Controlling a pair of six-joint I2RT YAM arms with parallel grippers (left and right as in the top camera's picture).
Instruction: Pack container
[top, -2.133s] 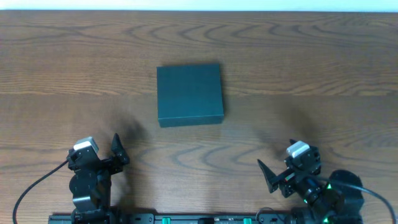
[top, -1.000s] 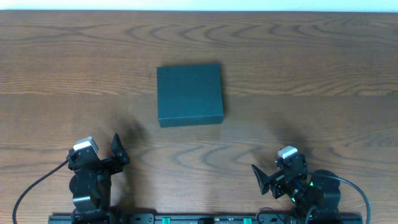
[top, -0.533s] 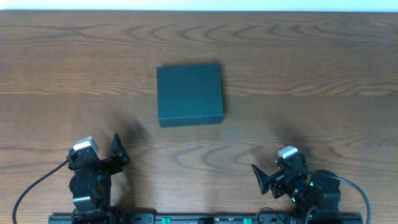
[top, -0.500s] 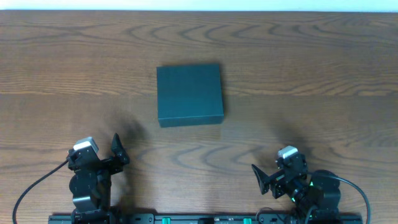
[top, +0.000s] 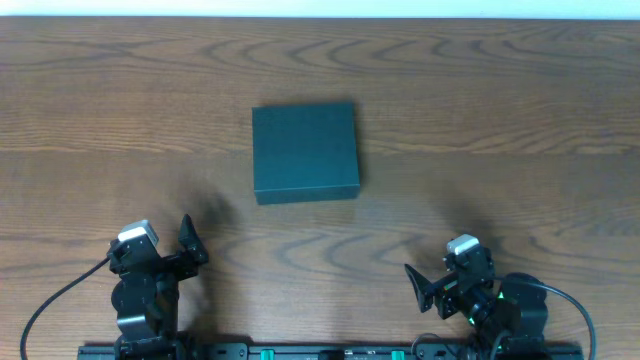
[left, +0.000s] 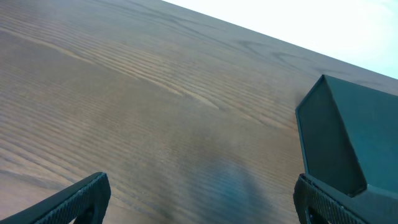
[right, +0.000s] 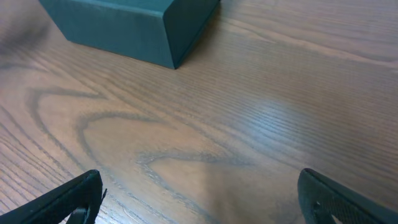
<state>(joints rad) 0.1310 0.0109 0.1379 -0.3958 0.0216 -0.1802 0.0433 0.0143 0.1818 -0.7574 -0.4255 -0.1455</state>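
Observation:
The container (top: 305, 151) is a dark green box with its lid shut, lying flat in the middle of the wooden table. It also shows at the right edge of the left wrist view (left: 348, 140) and at the top left of the right wrist view (right: 127, 25). My left gripper (top: 190, 243) is open and empty near the front left edge, well short of the box; its fingertips show in the left wrist view (left: 199, 202). My right gripper (top: 418, 288) is open and empty near the front right edge, its fingertips in the right wrist view (right: 199, 199). No snack packets are in view.
The wooden table (top: 500, 120) stretches to a pale strip along the far edge. A black rail (top: 300, 352) with the arm bases runs along the front edge.
The right arm moved down towards the table and turned slightly left about two seconds ago, then held still. The left arm and the container have not moved.

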